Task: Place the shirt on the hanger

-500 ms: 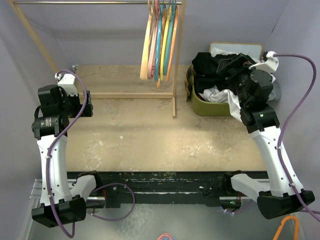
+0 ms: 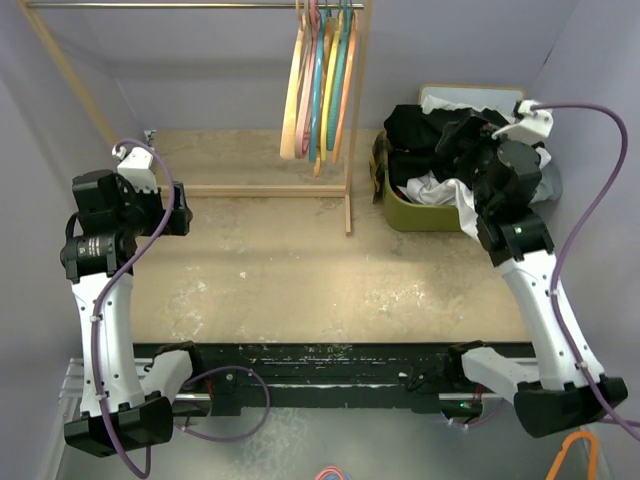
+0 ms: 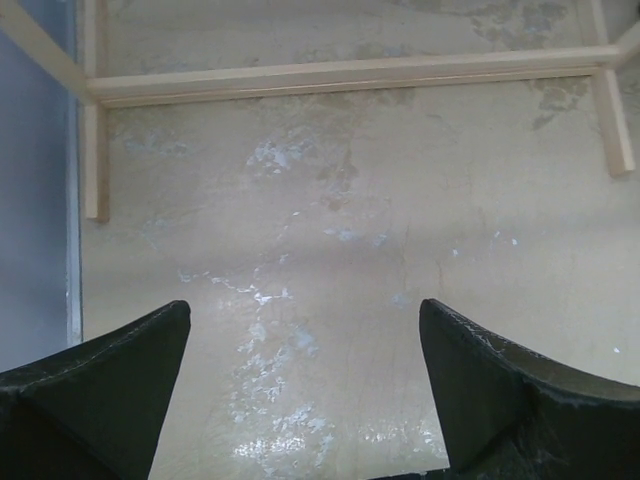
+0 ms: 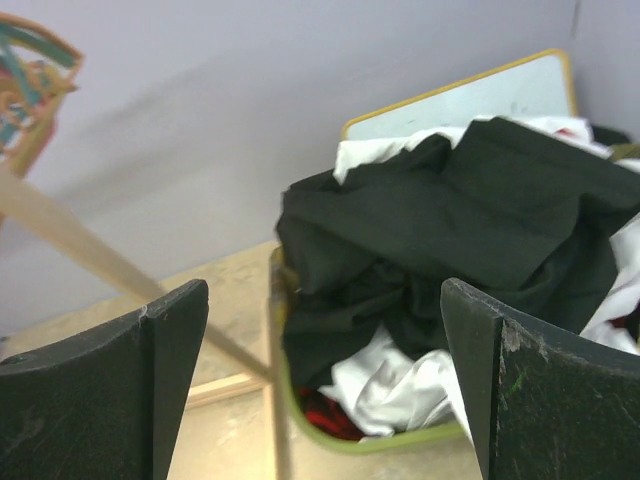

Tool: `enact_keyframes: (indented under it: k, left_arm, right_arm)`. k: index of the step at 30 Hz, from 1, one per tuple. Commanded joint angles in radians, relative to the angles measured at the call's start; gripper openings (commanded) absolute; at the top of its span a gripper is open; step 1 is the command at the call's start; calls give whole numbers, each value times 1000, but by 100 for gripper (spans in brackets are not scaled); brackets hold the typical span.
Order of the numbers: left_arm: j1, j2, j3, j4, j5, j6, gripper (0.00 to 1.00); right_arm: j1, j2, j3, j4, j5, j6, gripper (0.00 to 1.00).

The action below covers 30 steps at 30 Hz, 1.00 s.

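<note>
Right wrist view shows the black shirt [image 4: 450,230] crumpled in a green bin [image 4: 345,440] at the far right, over white cloth [image 4: 390,385]. The right gripper [image 4: 325,380] is wide open and empty near it. The left gripper [image 3: 305,390], also wide open and empty, is above the table [image 3: 350,220]. The cream hanger [image 2: 292,110] hangs on the far rail [image 2: 150,5].
</note>
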<state>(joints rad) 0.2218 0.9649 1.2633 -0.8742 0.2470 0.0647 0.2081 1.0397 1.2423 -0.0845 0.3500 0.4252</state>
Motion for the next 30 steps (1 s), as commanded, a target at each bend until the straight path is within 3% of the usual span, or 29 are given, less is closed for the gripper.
enact_keyframes:
  k: [1, 5, 9, 16, 18, 19, 21, 25, 26, 30]
  left_arm:
    - [4, -5, 59, 5, 157, 53, 99]
    - [-14, -2, 46, 7, 208, 75, 99]
    - [-46, -16, 31, 7, 182, 91, 99]
    - [-91, -48, 25, -10, 188, 111, 99]
    - [-96, -52, 21, -11, 191, 115, 99]
    - [-99, -53, 20, -11, 189, 117, 99]
    - [-103, -58, 17, -11, 185, 118, 99]
    - [-104, -60, 13, -11, 192, 119, 99]
    - [-104, -62, 12, -11, 194, 119, 99]
    - [-104, -64, 14, -10, 199, 117, 99]
  right_arm:
    - [-1, 137, 127, 17, 124, -200, 100]
    - [-1, 302, 260, -62, 32, -267, 99]
    - [-1, 443, 352, -149, 59, -272, 98]
    - [-11, 518, 300, -72, 200, -303, 97]
    - [-24, 536, 292, -70, 226, -310, 91]
    - [-25, 543, 287, -67, 238, -318, 85]
    - [-25, 547, 283, -67, 237, -324, 64]
    - [-26, 516, 273, -73, 187, -307, 7]
    - [-26, 508, 279, -83, 174, -309, 0]
    - [-2, 418, 370, -183, 79, -250, 0]
